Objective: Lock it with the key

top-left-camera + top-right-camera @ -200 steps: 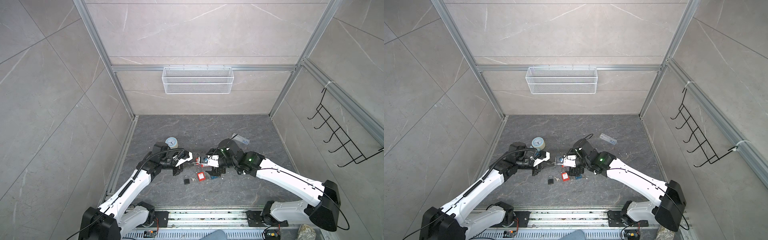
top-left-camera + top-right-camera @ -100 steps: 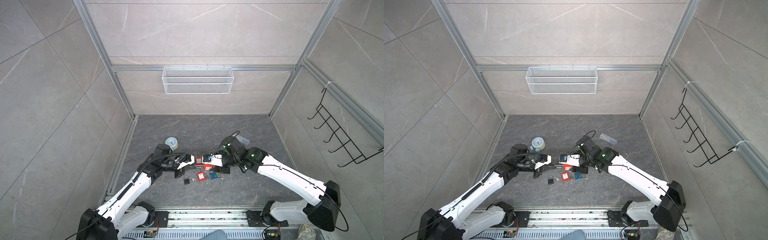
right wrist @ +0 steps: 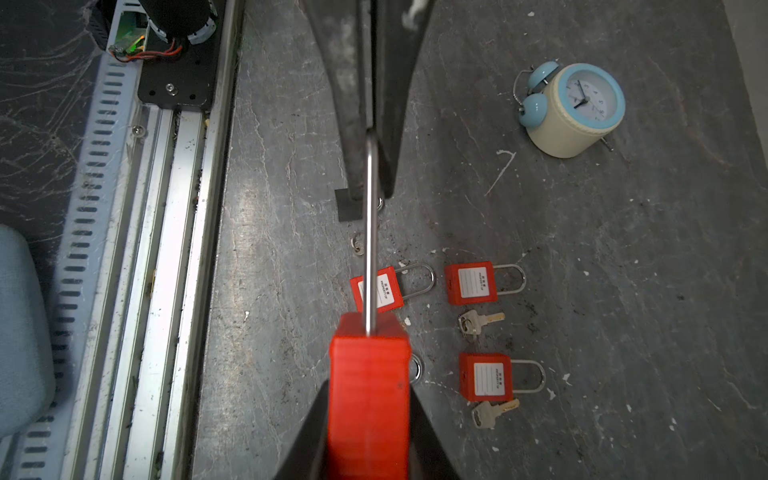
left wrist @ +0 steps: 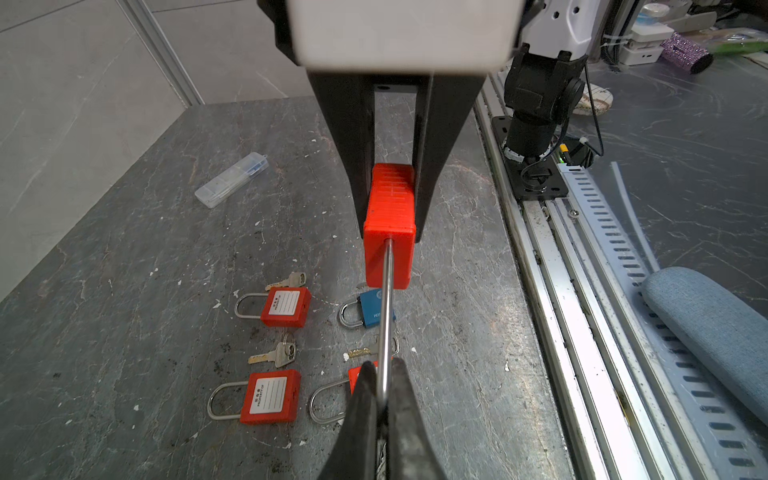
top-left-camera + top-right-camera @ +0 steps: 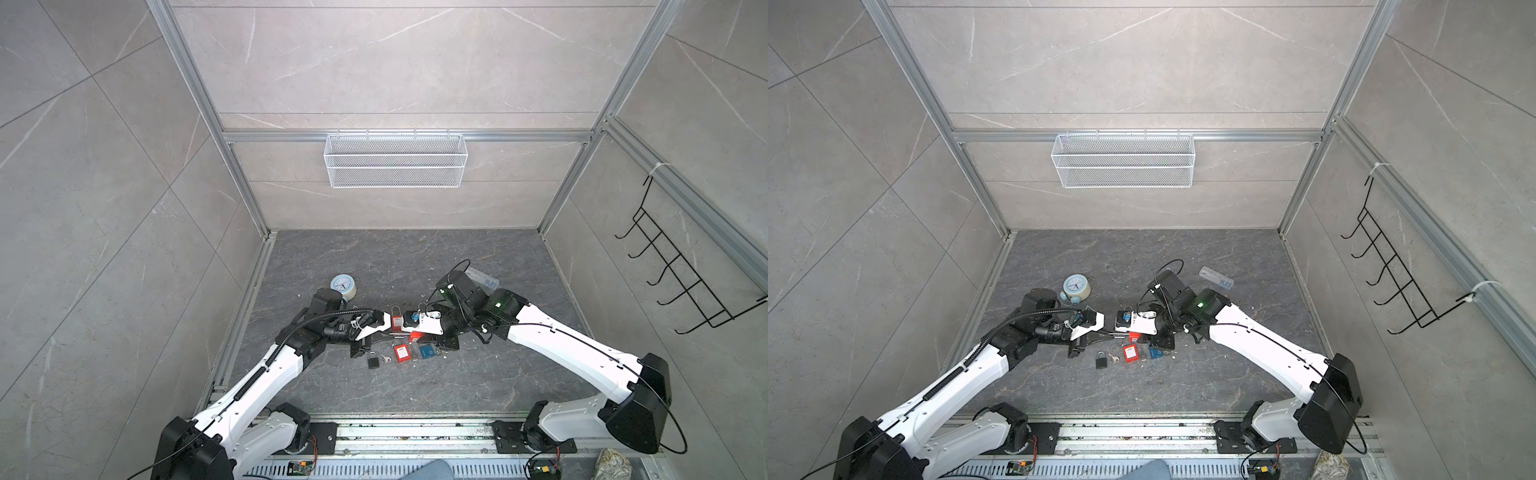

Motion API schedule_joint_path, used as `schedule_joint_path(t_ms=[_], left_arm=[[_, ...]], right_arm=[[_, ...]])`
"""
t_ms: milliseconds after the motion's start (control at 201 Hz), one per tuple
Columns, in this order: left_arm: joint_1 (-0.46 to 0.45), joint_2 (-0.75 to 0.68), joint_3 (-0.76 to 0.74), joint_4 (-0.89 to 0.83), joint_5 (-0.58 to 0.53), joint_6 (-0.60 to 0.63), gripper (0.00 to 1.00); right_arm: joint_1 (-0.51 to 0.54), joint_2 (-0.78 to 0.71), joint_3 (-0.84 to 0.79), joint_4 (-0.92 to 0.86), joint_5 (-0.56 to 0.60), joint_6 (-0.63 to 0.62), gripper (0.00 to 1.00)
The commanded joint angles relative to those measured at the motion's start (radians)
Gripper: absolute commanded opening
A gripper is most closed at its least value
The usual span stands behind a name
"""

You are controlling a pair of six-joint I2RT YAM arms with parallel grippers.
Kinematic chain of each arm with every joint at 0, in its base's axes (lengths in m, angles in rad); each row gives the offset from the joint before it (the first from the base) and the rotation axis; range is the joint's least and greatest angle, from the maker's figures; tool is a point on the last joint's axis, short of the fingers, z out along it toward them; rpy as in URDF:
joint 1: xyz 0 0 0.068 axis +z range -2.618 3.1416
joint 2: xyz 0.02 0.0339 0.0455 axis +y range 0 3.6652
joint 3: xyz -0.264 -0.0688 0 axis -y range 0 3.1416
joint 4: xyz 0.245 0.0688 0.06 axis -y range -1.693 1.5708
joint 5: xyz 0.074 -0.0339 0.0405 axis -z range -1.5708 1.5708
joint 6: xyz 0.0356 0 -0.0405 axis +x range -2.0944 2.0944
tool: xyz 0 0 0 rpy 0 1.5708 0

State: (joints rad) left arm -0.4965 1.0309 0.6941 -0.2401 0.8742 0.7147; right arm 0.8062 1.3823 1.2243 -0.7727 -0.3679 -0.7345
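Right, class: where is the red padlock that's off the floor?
In the left wrist view the red padlock is held mid-scene, clear of the floor, body in the right pincer, shackle in the left pincer, above the loose padlocks.

A dark grey marbled tabletop [image 5: 415, 266] carries three red padlocks [image 3: 471, 286], a blue padlock [image 4: 372, 309] and a black padlock [image 5: 373, 360], all lying flat, with loose keys [image 3: 482, 322] among them. A blue-and-cream alarm clock [image 3: 575, 110] rests face up further off, well apart from a clear plastic case [image 4: 232, 179]
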Motion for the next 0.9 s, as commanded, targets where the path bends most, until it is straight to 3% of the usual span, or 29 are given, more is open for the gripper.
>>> schedule_joint_path(t_ms=[0,358,573,667,767,896], left_arm=[[-0.024,0.011,0.017,0.025,0.067,-0.008,0.00],[-0.085,0.088,0.035,0.070,0.085,-0.055,0.00],[-0.142,0.098,-0.041,0.290,-0.009,-0.114,0.00],[-0.142,0.099,-0.043,0.294,-0.027,-0.120,0.00],[-0.133,0.072,-0.042,0.262,-0.049,-0.100,0.00],[-0.096,0.029,-0.041,0.232,-0.047,-0.091,0.00]], right_arm=[[-0.001,0.015,0.037,-0.010,-0.051,0.001,0.23],[0.004,-0.007,-0.028,0.174,-0.108,0.071,0.20],[0.004,0.002,-0.039,0.276,-0.216,0.115,0.20],[0.005,0.015,-0.025,0.260,-0.193,0.116,0.23],[0.001,-0.002,-0.036,0.230,-0.098,0.112,0.31],[-0.017,-0.075,-0.087,0.208,0.012,0.109,0.65]])
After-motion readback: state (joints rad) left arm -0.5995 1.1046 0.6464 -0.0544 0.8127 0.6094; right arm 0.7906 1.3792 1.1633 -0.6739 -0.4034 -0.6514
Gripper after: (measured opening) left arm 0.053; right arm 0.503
